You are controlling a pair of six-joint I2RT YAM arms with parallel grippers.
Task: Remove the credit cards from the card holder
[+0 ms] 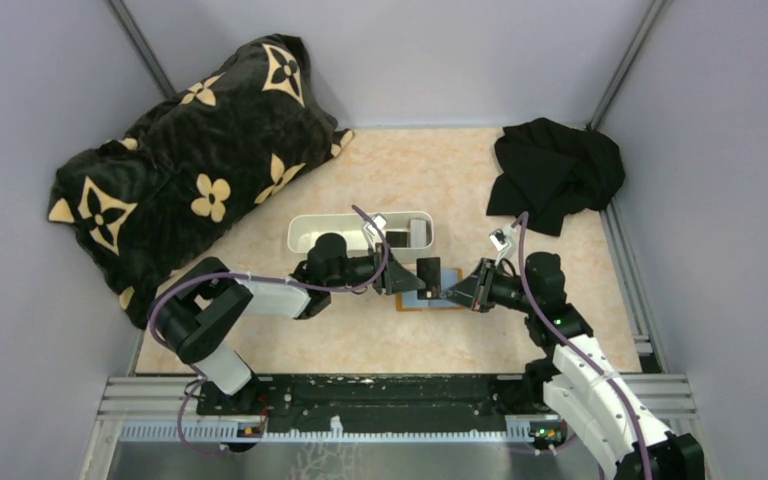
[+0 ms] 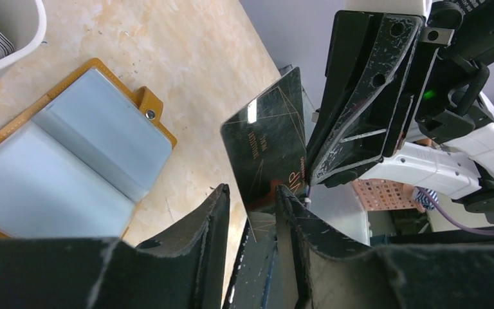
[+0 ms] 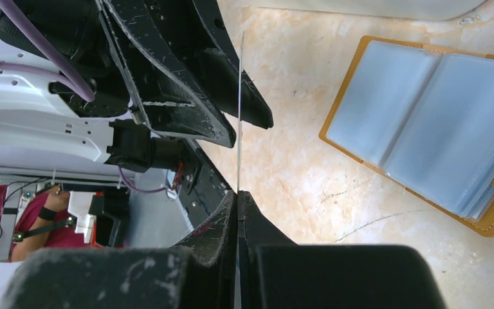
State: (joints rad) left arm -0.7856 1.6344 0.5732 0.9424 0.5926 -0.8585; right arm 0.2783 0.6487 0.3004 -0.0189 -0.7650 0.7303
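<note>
The card holder (image 1: pixel 430 301) lies open on the table, orange-tan with grey-blue inner panels (image 2: pixel 71 161), also in the right wrist view (image 3: pixel 424 122). My right gripper (image 1: pixel 452 292) is shut on a black credit card (image 2: pixel 267 141) with thin gold lines, held nearly flat above the holder (image 3: pixel 239 109). My left gripper (image 2: pixel 252 193) is open; its two fingers stand on either side of the card's other end, with a gap to one finger. The two grippers (image 3: pixel 238 193) face each other over the holder.
A long white tray (image 1: pixel 305 232) stands just behind the holder, with dark cards (image 1: pixel 400 238) in its right end. A black-and-gold patterned cushion (image 1: pixel 200 170) lies at the back left and a black cloth (image 1: pixel 555 175) at the back right.
</note>
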